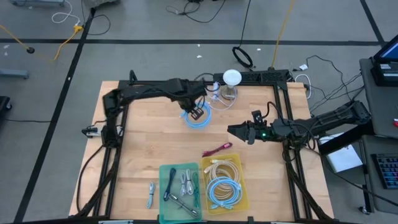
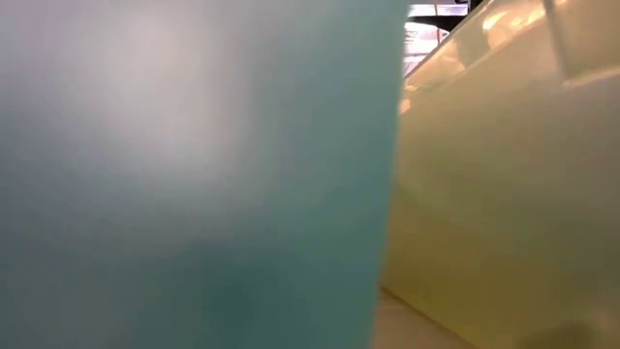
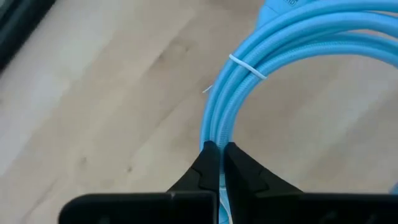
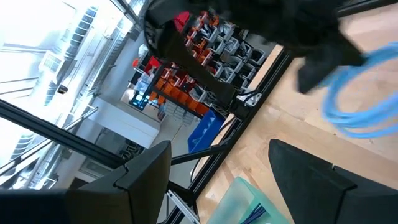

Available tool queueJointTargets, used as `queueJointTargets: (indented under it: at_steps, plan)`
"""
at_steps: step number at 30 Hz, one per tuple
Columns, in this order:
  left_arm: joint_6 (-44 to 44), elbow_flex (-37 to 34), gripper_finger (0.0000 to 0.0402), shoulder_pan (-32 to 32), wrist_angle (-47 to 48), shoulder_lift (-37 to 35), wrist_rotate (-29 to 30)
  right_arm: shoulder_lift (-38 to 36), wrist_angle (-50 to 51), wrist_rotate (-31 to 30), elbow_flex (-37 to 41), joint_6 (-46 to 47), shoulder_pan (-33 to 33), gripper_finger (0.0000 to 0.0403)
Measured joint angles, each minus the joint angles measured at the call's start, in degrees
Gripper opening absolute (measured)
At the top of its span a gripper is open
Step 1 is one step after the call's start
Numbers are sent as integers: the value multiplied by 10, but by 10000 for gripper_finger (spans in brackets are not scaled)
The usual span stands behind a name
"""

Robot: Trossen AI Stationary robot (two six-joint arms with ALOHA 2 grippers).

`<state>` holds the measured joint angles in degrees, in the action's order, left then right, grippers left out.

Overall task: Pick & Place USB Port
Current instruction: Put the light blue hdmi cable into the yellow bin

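Pickup looks done: left gripper (image 3: 219, 155) pinches the blue cable coil (image 3: 249, 81) (placing remains), well apart from the yellow bin (image 1: 244, 198).

Light-blue cable coil (image 1: 199, 118); green tray (image 1: 180, 184), yellow tray (image 1: 225, 181); possibly magenta cable (image 1: 217, 150).

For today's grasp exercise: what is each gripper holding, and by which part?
The left gripper pinches the coiled light-blue cable by its bundled strands at the loop's edge. The right gripper holds nothing.
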<state>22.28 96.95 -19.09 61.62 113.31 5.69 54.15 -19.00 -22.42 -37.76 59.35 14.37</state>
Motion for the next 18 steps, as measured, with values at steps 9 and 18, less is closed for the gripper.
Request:
queueJointTargets:
  at_steps: [9,18]
  plan:
    - [91,0,5,92,6,-121,-87,0,2,0,0,-5,0,265]
    - [193,0,4,262,-131,-103,-122,-6,7,0,0,-17,-7,265]
